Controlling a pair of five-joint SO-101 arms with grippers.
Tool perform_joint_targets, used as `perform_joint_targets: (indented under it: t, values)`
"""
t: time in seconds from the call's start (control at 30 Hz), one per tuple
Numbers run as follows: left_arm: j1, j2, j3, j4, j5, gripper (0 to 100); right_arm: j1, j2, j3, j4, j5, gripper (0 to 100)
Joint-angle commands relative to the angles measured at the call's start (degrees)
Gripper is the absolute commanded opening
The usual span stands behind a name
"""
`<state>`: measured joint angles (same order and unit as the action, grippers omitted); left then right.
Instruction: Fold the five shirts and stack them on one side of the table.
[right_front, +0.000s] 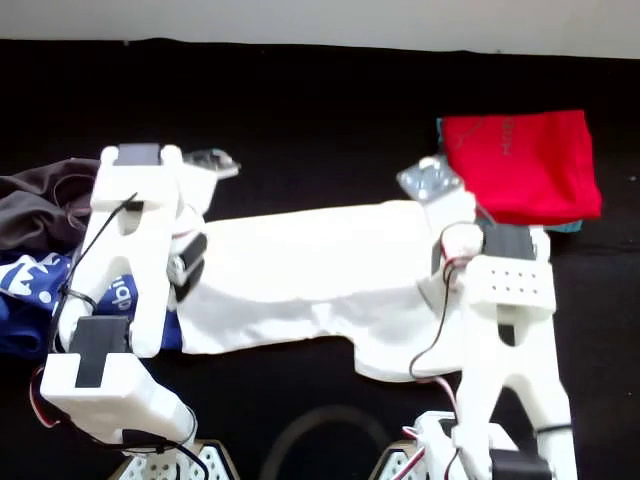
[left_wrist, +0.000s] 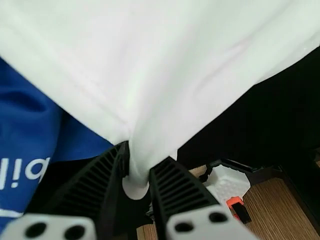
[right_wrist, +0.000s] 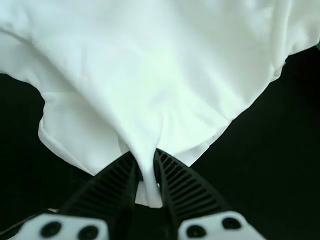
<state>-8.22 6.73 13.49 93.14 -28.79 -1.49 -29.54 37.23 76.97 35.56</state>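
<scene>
A white shirt (right_front: 310, 265) is stretched across the middle of the black table between both arms. My left gripper (left_wrist: 137, 172) is shut on a bunched fold of the white shirt (left_wrist: 160, 75) at its left end. My right gripper (right_wrist: 147, 175) is shut on a pinch of the white shirt (right_wrist: 150, 70) at its right end. A folded red shirt (right_front: 525, 165) lies at the back right on top of a teal one (right_front: 566, 227). A blue printed shirt (right_front: 30, 285) and a dark brown shirt (right_front: 40, 205) lie crumpled at the left edge.
The blue shirt (left_wrist: 30, 135) lies under the white shirt's left end. Black cloth covers the table (right_front: 300, 130), with open room at the back centre. The arm bases (right_front: 300, 460) stand along the front edge.
</scene>
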Motion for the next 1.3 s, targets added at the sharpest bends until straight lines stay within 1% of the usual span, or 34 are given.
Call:
perform_joint_targets:
  t: [0.0, 0.2, 0.33, 0.4, 0.57, 0.73, 0.8, 0.97, 1.03, 1.13, 1.2, 1.27]
  values:
    - [1.63, -3.38, 3.47, -2.11, -0.44, 1, 1.98, -4.44, 3.21, -0.57, 2.90, 0.6]
    - [1.98, -3.56, 1.63, -1.23, -0.44, 1, 5.32, -8.57, 2.68, 3.91, 5.89, 0.6]
    - [1.98, -3.56, -2.77, 4.84, -0.44, 1, 5.05, -11.47, 1.54, 8.66, 6.07, 0.6]
    - [1.71, -3.56, -4.18, 5.89, -0.44, 1, 5.05, -12.97, 1.89, 9.36, 6.07, 0.6]
    - [2.07, -2.95, -0.22, 5.27, -0.44, 1, 5.05, -14.90, 5.58, 9.63, 6.15, 0.6]
    - [2.07, -2.95, 7.96, -1.76, -0.44, 1, 5.05, -15.52, 13.76, 4.44, 6.15, 0.6]
    - [2.33, -2.95, 9.54, -3.43, -0.44, 1, 5.14, -15.52, 15.52, 2.33, 6.15, 0.6]
    - [2.33, -3.38, 9.80, -3.25, -0.53, 2, 5.14, -15.52, 14.46, 2.33, 6.07, 1.1]
    - [2.15, -3.56, 9.71, -3.08, -1.93, 8, 5.14, -15.52, 12.35, 4.44, 6.07, 4.4]
    - [0.13, -3.56, 7.96, -0.09, -5.19, 20, 5.05, -15.52, 8.31, 7.78, 5.98, 15.4]
    - [-3.47, -3.56, 3.82, 1.58, -6.51, 22, 5.05, -15.52, 5.49, 9.10, 5.98, 20.8]
    - [-7.96, -3.56, -1.98, 2.64, -7.56, 21, 5.05, -15.52, 2.59, 9.54, 5.80, 21.7]
